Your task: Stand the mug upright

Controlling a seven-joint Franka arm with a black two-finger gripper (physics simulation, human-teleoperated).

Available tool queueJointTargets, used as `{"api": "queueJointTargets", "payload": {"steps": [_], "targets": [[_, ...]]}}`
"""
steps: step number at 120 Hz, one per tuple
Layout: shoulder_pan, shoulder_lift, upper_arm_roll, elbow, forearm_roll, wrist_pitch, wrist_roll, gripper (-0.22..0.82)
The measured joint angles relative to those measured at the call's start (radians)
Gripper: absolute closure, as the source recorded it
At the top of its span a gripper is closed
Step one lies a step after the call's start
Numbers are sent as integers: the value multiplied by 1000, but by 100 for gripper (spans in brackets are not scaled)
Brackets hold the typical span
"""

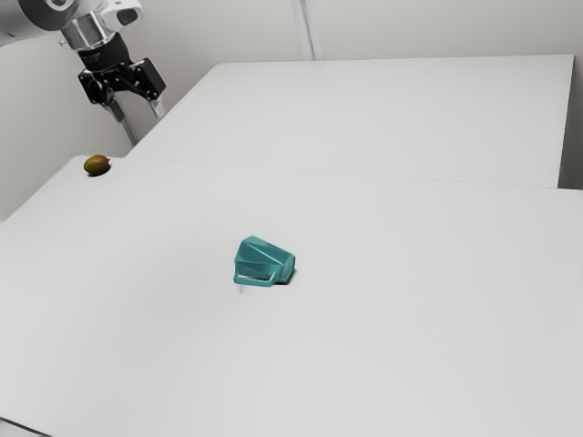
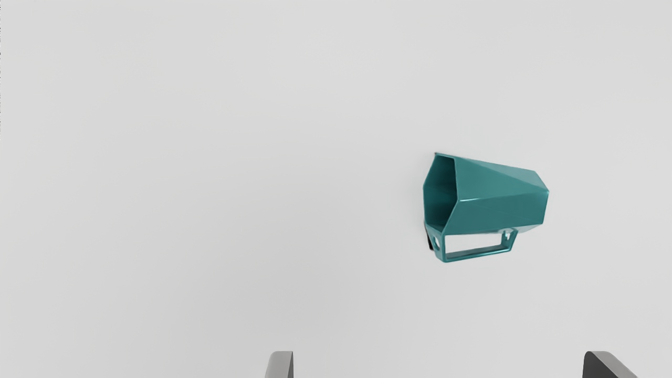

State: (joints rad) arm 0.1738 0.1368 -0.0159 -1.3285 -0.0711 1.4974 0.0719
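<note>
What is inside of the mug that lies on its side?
In the mug, shaded teal inner walls are visible, but no contents; the deeper part is covered by its side wall.

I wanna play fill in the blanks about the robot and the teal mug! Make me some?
1. The teal mug is tipped over, lying on its ____.
2. The loop for holding the mug is its ____.
3. The gripper is not shut but ____.
4. In the exterior view, the small brownish fruit is to the mug's ____, not right.

Missing words: side; handle; open; left.
</note>
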Motion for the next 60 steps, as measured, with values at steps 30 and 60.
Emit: {"api": "queueJointTargets", "payload": {"steps": [30, 60], "targets": [[-6, 20, 147, -248, -234, 85, 45, 0], [-5, 53, 215, -620, -723, 231, 300, 0]]}}
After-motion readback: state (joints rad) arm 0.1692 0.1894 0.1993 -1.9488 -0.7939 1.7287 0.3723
